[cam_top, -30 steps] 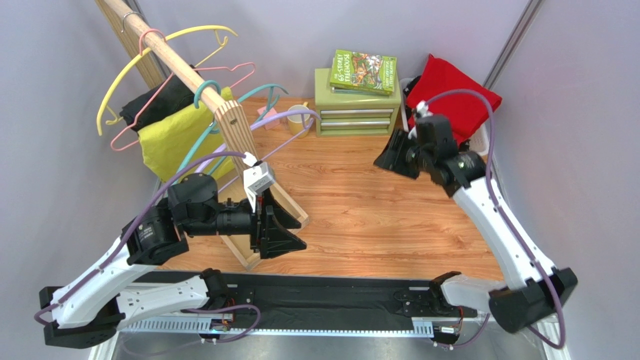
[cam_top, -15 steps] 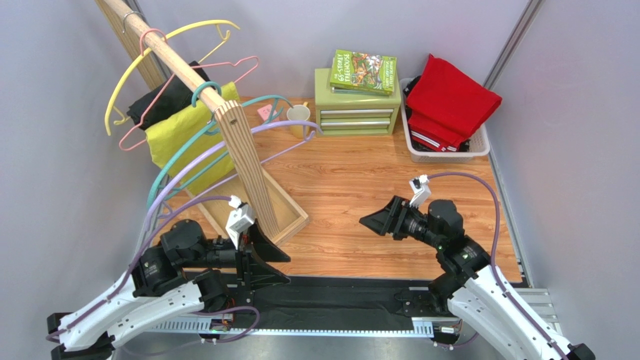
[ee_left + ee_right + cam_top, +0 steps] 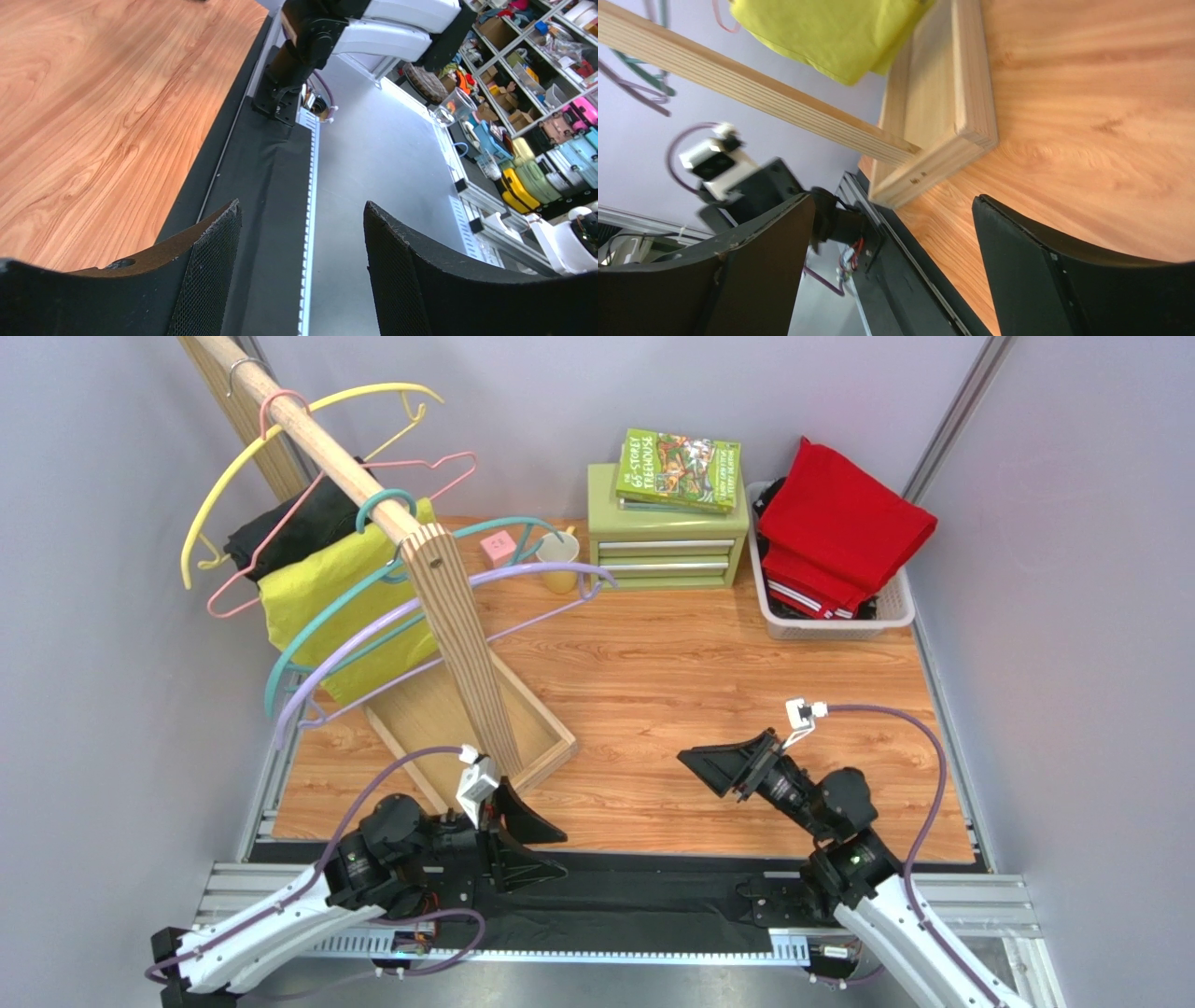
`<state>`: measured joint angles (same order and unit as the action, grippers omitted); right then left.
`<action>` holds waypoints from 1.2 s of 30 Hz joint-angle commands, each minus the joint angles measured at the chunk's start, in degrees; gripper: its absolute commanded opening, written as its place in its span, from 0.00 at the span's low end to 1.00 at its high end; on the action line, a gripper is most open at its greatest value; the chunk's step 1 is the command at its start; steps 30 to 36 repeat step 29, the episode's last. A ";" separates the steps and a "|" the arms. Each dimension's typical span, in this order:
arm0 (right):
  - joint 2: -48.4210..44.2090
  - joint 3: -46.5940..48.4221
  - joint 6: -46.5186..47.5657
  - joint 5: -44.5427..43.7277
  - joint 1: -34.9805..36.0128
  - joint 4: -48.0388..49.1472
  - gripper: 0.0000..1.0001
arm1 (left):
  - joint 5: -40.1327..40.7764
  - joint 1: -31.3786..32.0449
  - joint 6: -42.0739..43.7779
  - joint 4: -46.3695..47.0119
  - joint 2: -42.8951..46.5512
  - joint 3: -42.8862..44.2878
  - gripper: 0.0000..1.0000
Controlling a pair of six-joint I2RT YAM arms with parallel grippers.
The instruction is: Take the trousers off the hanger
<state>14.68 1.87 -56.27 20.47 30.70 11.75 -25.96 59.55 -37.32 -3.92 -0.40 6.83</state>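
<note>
While the left gripper [image 3: 530, 832] and right gripper [image 3: 713, 765] both gape empty, the red trousers [image 3: 847, 513] lie far beyond the right one, near a book [image 3: 679, 469] titled "65-Story Treehouse".

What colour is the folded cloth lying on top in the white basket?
The folded cloth is bright red, clearest in the top external view.

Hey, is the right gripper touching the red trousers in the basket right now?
Apart. The top view shows bare tabletop between the right gripper and the red trousers far behind.
</note>
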 commanded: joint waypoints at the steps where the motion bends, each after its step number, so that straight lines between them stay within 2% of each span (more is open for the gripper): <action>1: -8.51 -6.97 2.02 -5.43 0.50 -1.59 0.92 | 1.95 0.13 -2.92 16.29 3.31 -9.34 0.70; 2: -10.26 -6.79 2.56 -6.48 0.50 -4.42 0.93 | 2.48 0.13 -5.46 21.62 3.30 -11.38 0.70; 4: -16.15 -6.53 2.48 -11.40 0.50 -14.84 0.98 | 3.88 0.13 -5.40 20.89 3.13 -13.16 0.71; 5: -18.43 -6.53 2.39 -12.90 0.42 -17.35 0.99 | 3.98 0.22 -4.87 19.84 3.04 -12.98 0.71; 7: -17.41 -6.53 2.04 -14.84 0.50 -20.08 1.00 | 4.51 0.22 -5.13 20.01 2.78 -12.98 0.72; 14: -16.96 -6.53 0.99 -16.86 0.59 -23.61 1.00 | 5.91 0.22 -7.06 17.65 3.57 -12.89 0.72; 36: -17.66 -6.53 1.78 -16.78 0.59 -23.70 1.00 | 6.71 0.22 -8.38 13.68 4.27 -12.63 0.73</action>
